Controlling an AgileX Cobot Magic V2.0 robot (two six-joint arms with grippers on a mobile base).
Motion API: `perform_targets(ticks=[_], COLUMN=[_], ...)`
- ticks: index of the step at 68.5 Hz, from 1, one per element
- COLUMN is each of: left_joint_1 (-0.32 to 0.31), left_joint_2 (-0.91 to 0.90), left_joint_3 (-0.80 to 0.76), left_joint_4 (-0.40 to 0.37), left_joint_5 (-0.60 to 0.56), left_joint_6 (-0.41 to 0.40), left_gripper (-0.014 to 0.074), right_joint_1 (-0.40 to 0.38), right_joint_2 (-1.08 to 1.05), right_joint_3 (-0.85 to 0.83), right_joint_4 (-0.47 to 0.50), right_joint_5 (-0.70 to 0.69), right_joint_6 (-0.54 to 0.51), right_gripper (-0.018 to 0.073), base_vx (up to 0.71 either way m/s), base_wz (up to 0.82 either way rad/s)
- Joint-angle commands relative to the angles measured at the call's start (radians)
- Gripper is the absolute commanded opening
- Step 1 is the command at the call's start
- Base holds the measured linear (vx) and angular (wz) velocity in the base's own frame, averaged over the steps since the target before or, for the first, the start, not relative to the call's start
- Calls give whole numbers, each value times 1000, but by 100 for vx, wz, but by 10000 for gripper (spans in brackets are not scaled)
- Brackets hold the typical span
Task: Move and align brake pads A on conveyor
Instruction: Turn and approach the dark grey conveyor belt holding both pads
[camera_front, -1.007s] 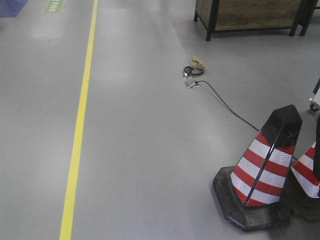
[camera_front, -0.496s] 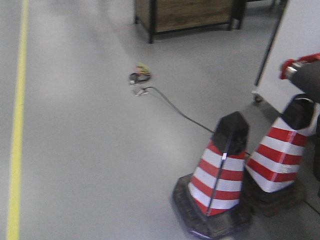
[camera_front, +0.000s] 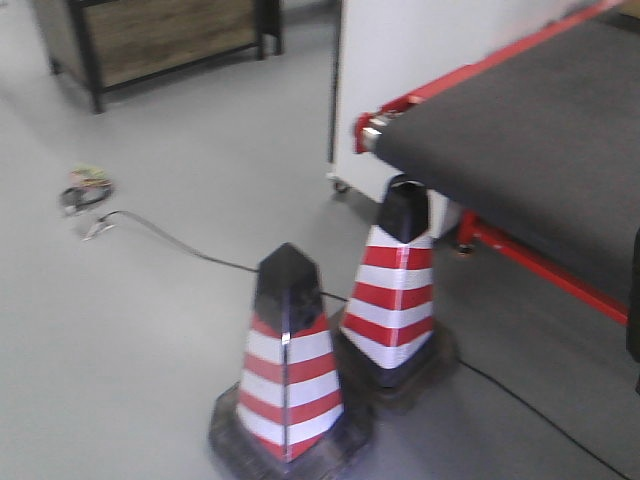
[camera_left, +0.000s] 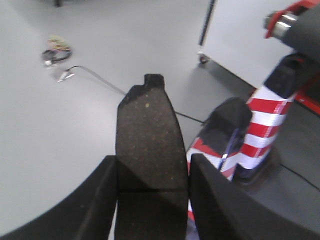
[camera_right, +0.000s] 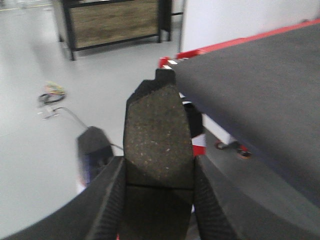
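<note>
Bright, flat, cool light from overhead, pale sheen on the grey floor (camera_front: 150, 330), faint soft shadows beneath the striped cones (camera_front: 290, 370), front view smeared by motion blur, left brake pad (camera_left: 150, 150) and right brake pad (camera_right: 159, 140) sharper up close, backgrounds behind hazy

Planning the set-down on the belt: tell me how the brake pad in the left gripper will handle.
The brake pad looks stiff: it juts straight out of the left gripper without sagging. Its grainy face probably grips rather than slips. Being flat, it should not roll.
</note>
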Motion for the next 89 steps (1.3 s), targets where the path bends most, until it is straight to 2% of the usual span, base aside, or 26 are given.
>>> perform_targets(ticks=[1, 53, 89], left_joint_1=[-4, -4, -4], left_joint_2=[-3, -3, -3], left_joint_3=[-33, -33, -33], left_joint_4=[-1, -1, -1], left_joint_5=[-85, -85, -85], left_joint_6=[-6, -6, -6], left_gripper=[164, 164, 164], right_joint_1=[-1, -1, -1], right_joint_2=[1, 1, 1], right_joint_3=[-30, -30, -30], right_joint_4=[-3, -3, -3], right_joint_5=[-100, -99, -99], right_joint_6=[-10, -10, -10], right_gripper=[25, 25, 25], base_vx=[20, 19, 24], base_wz=[-75, -71, -40])
